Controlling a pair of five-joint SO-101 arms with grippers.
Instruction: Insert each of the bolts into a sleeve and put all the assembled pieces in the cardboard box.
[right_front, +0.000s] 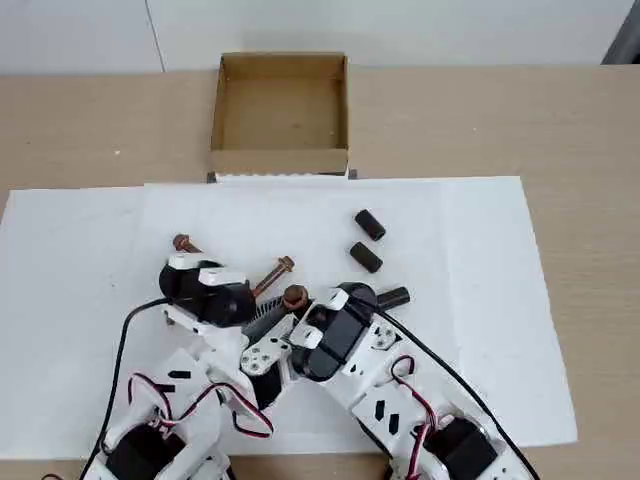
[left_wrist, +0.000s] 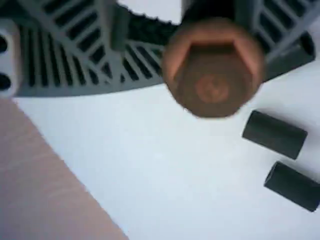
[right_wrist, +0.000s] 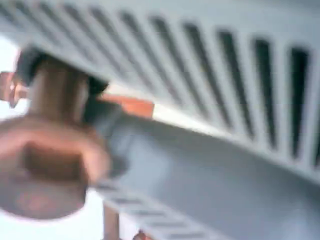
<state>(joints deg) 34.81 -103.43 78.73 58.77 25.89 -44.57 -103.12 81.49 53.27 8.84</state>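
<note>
At the far edge: your box (right_front: 216, 110) stands open on the table (right_front: 80, 120), with its near wall right at the far edge of the sheet (right_front: 480, 340).
Sheet edges: the sheet runs wide to both sides, and wood shows beyond its far and right edges.
Open room: you have bare sheet left of the left arm (right_front: 205, 292) and right of the right arm (right_front: 345, 325). A free strip also lies between the parts and the box.
Tight spot: both arms meet at the near middle of the sheet, close over one bolt.
Left gripper (left_wrist: 212, 45): it is pinched on the held bolt (left_wrist: 212, 75), whose head faces this arm's camera.
Right gripper (right_wrist: 65, 105): it sits hard up against the same bolt; you cannot tell whether it grips it.
Held bolt: it is copper-brown, with a hex head on a round flange and a faint round mark on the head's face. It sits near the sheet's middle, between the two arms.
Middle bolt (right_front: 273, 276): it has the same copper colour and lies slanted on the sheet, just beside the left arm, close to the held bolt.
Left bolt (right_front: 185, 243): its head shows on the sheet just beyond the left arm; the shank is hidden.
Far sleeve (right_front: 369, 224) and mid sleeve (right_front: 365, 257): these short black tubes lie on their sides, near each other but apart, right of centre.
Near sleeve (right_front: 392, 297): it juts out right beside the right arm.
</note>
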